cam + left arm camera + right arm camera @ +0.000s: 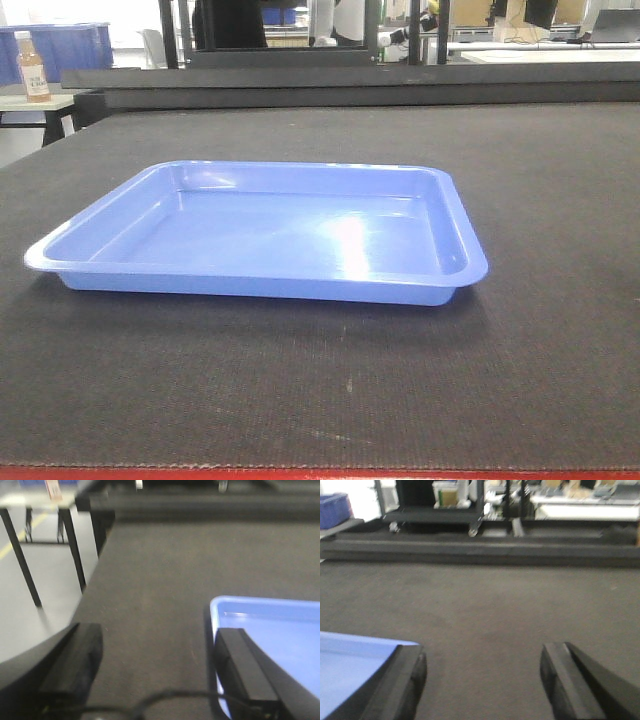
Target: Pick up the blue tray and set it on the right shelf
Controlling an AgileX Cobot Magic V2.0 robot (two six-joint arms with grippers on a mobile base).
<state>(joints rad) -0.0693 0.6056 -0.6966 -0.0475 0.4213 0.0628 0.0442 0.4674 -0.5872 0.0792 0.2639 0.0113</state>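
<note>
The light-blue tray lies flat and empty on the dark mat in the front view. Neither gripper shows in that view. In the left wrist view my left gripper is open, its jaws wide apart; its right finger is over the tray's left edge and its left finger over bare mat. In the right wrist view my right gripper is open; its left finger is at the tray's right corner, its right finger over mat. The steel right shelf is out of view.
The dark mat table has a raised black ledge along its far side. A bottle and a deep blue bin stand on a side table at far left. The floor drops off beyond the table's left edge.
</note>
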